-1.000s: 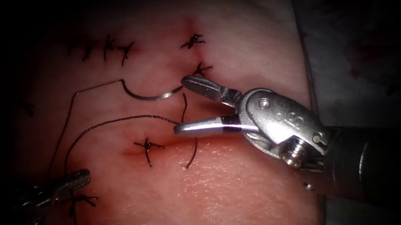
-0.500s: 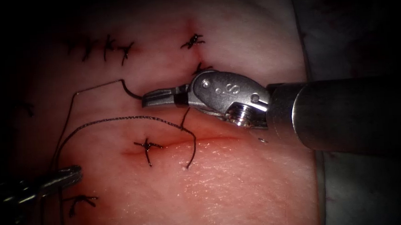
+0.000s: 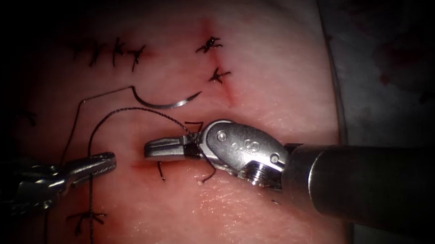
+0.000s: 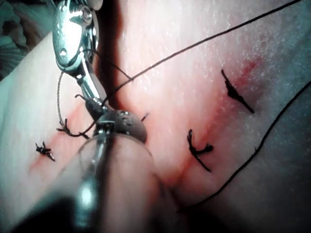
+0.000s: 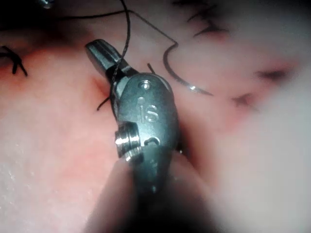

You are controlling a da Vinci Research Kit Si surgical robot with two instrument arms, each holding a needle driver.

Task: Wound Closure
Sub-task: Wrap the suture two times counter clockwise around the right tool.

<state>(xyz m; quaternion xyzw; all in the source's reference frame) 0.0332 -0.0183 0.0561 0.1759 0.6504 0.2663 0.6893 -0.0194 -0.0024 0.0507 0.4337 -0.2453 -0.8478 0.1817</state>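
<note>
While needle [image 3: 167,103] lies free, right gripper [image 3: 150,148] grips thread [image 3: 125,112]

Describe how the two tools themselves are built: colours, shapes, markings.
The right arm's tool has short, blunt silver jaws on a rounded bright-metal wrist housing stamped with small characters, with a round screw head at its base, all carried on a dark cylindrical shaft. The left arm's tool is slimmer: tapered silver jaws leading back to a shiny metal wrist.

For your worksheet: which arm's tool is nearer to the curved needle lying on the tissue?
Right. The right tool sits just below the needle, which lies free on the tissue. The left tool is farther, below and to the needle's left.
</note>
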